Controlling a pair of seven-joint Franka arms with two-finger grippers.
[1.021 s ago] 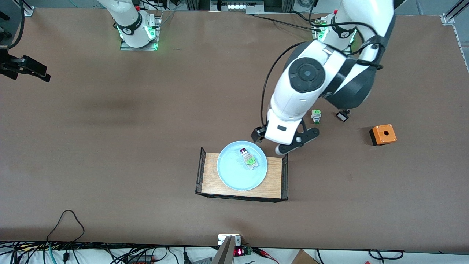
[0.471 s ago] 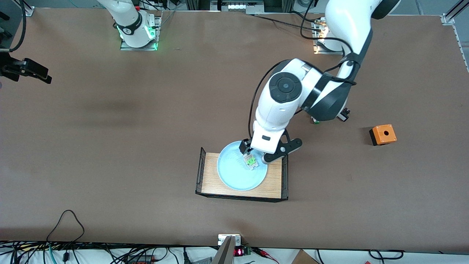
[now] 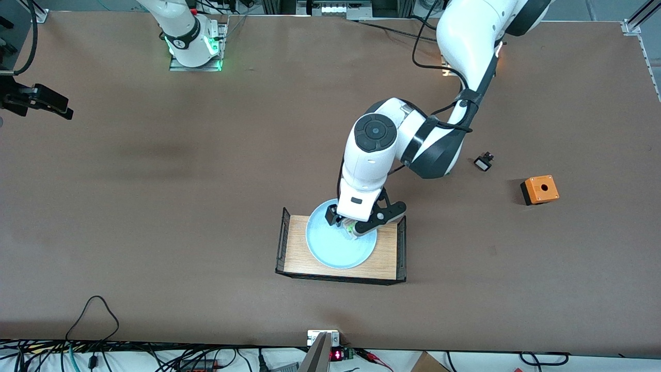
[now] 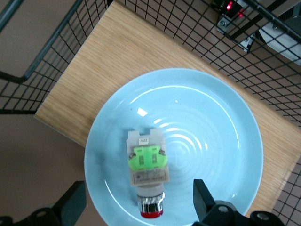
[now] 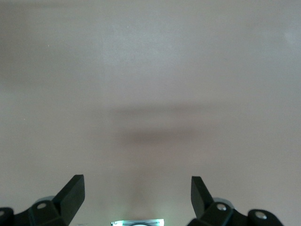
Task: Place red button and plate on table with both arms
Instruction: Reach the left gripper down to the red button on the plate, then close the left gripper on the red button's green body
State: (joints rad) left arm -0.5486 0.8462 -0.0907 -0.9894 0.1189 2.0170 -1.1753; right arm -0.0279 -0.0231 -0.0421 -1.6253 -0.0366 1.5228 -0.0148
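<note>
- At the lower centre of the front view, the round, shallow, pale light-blue plate (image 3: 330,245) lies on a small wooden tray with black wire mesh ends (image 3: 299,256), which rests on the large matte brown tabletop (image 3: 155,206).
- On the plate lies the small red button (image 4: 147,181), a push-button switch on its side: dark red cap, white-grey body and light green block; in the front view only its green end peeks out beneath the arm.
- The left gripper (image 4: 136,200) hangs just over the button, its black jaws open wide and standing to either side of the switch without touching it; in the front view it sits at the frame's centre, over the upper right part of the plate.
- The white left arm (image 3: 372,150) reaches down from the upper right of the front view.
- The right gripper (image 5: 136,195) waits at the upper left edge of the front view, over bare tabletop, with its jaws open and nothing between them.
- At the middle right of the front view stand a small black-and-white switch (image 3: 484,163) and, farther right and slightly lower, an orange box with a round hole in its top (image 3: 539,189), well apart from the tray.
</note>
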